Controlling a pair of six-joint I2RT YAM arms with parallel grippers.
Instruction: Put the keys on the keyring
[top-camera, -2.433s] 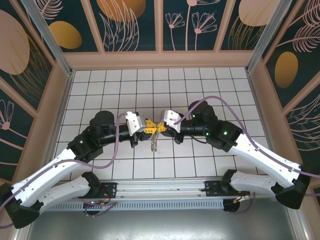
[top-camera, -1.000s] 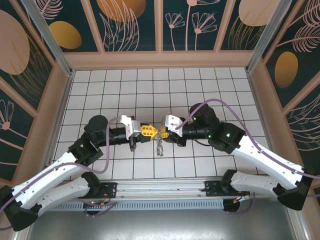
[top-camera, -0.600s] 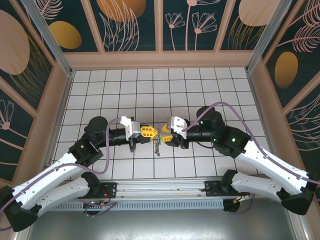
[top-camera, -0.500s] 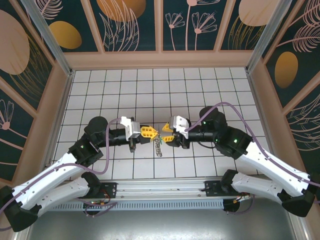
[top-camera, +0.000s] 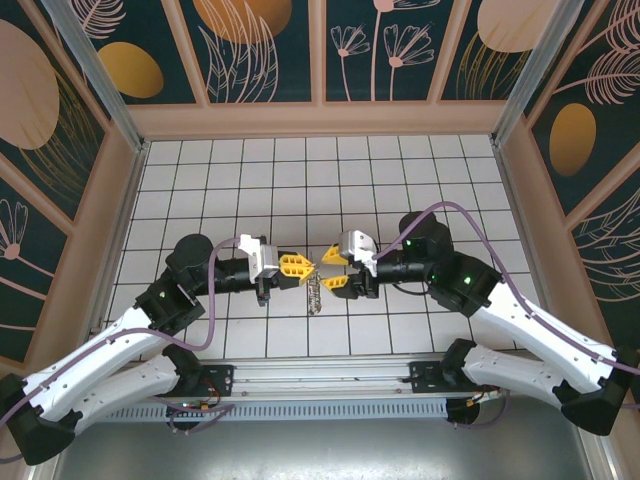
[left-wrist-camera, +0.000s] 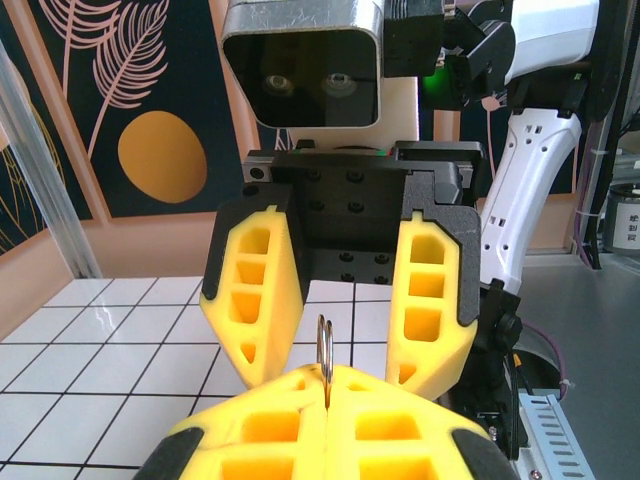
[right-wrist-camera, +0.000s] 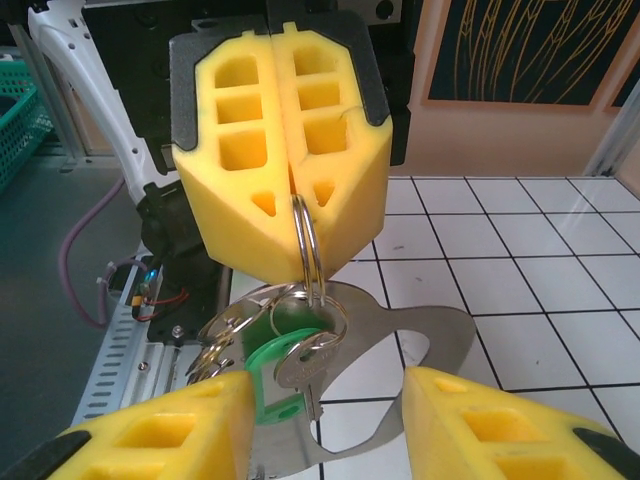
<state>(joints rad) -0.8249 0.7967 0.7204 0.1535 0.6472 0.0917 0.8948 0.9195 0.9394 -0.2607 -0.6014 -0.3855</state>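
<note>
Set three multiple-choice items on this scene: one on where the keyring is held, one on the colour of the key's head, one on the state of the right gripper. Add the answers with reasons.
1. Where is the top of the keyring held?
A. Nowhere; it lies loose
B. Pinched in the left gripper
C. Hooked over one open finger

2. What colour is the head of the key?
A. Red
B. Green
C. Blue

3. What state is the right gripper in?
A. Shut on the key
B. Shut on nothing
C. Open

Answers:
1. B: the right wrist view shows the left gripper closed on the metal ring, with the rest hanging below it.
2. B: a bright green rim surrounds the key's head in the right wrist view.
3. C: the left wrist view shows a wide gap between its two yellow tips, which touch nothing.
</note>
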